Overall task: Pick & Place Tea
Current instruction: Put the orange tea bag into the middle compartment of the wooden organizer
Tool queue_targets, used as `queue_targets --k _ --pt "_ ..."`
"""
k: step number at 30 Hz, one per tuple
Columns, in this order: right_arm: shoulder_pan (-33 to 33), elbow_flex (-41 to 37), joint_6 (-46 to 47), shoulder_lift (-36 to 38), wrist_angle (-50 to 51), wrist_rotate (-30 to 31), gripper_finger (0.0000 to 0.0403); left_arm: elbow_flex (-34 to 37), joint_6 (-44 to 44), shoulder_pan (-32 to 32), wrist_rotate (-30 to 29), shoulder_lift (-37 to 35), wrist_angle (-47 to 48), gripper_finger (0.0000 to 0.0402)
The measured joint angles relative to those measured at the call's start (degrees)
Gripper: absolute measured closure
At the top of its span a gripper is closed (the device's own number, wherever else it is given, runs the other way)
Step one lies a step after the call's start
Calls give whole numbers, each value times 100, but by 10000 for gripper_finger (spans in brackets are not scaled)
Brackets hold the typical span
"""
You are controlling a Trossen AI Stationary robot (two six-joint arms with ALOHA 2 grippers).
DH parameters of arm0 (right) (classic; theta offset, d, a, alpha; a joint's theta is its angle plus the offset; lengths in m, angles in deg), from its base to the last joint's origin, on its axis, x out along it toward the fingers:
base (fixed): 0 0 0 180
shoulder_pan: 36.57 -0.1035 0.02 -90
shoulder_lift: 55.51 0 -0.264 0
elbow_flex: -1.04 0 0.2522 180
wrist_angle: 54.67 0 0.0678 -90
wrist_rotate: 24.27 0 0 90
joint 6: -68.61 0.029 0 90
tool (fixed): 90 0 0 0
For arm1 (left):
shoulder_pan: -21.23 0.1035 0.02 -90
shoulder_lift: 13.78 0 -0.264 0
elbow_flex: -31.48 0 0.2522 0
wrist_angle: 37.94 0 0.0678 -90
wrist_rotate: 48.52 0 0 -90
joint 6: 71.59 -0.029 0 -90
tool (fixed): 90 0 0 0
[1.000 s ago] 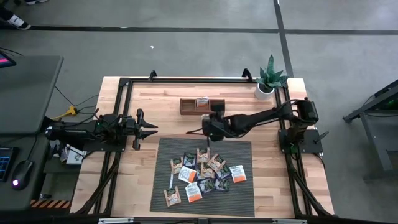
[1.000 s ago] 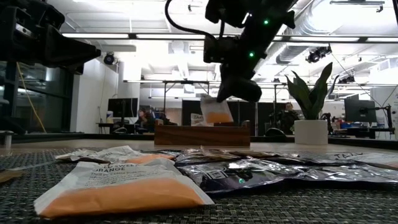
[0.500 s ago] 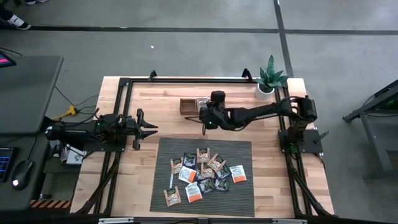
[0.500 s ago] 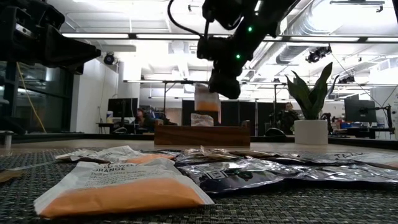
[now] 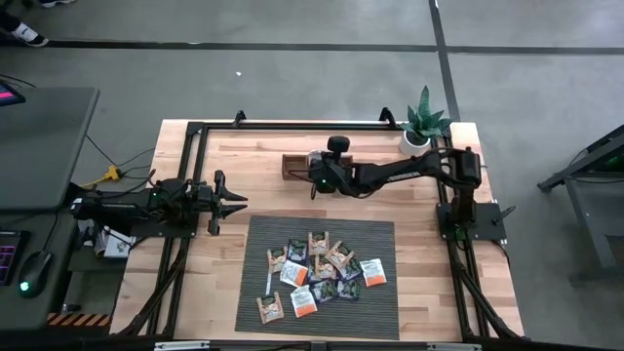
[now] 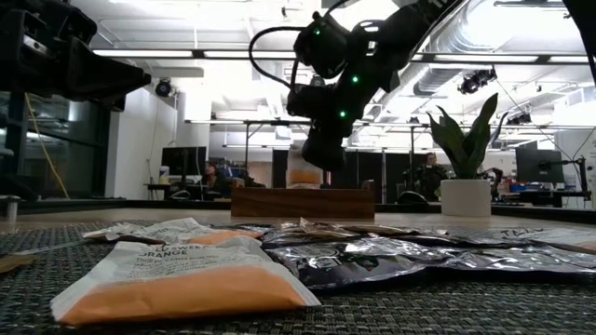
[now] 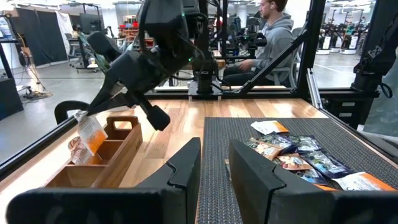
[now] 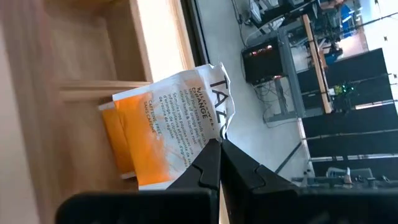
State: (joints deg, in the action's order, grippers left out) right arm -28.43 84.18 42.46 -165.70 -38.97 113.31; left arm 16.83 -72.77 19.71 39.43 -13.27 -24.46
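We see a big bright room with desks and screens behind the wooden worktop (image 5: 244, 185). A person (image 7: 273, 34) sits far off at a desk. A plant (image 5: 425, 121) stands at the far corner.

On the dark mat (image 5: 380, 292) lies the pile of tea (image 5: 317, 273), many small flat bags in orange, white and dark colours. They lie close, some touching or overlapping.

A second ago the right gripper (image 5: 314, 179) was just past the mat's far edge with one orange bag (image 8: 158, 134). Now it has moved away from the mat and hangs over the wooden box (image 7: 102, 149) at the far side of the worktop. Its jaws are pressed together, pinching the top corner of the orange bag. The bag hangs down, just over a slot of the box. We cannot tell if it touches the box yet. One bag (image 7: 76, 149) already sits in the box.

So we think this bag is almost put away. Next the jaws may let go so it drops in. Many bags wait on the mat.

The left gripper (image 5: 234, 203) waits near the left side of the worktop, beside the mat. Its jaws are a little apart and hold nothing.
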Motion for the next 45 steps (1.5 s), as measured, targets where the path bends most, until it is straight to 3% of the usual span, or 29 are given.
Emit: queue_targets --k 17,32,40,45 --pt "127 0 -100 -92 -10 -782 395 0 1 1 2 0 -1 319" --pt "166 0 -89 -92 -9 -578 286 1 1 1 4 -1 1 319" --pt "79 0 -286 -66 -291 217 278 -1 1 1 4 -1 -1 319" --pt "-128 0 30 155 266 -212 278 1 1 0 4 -1 -1 319"
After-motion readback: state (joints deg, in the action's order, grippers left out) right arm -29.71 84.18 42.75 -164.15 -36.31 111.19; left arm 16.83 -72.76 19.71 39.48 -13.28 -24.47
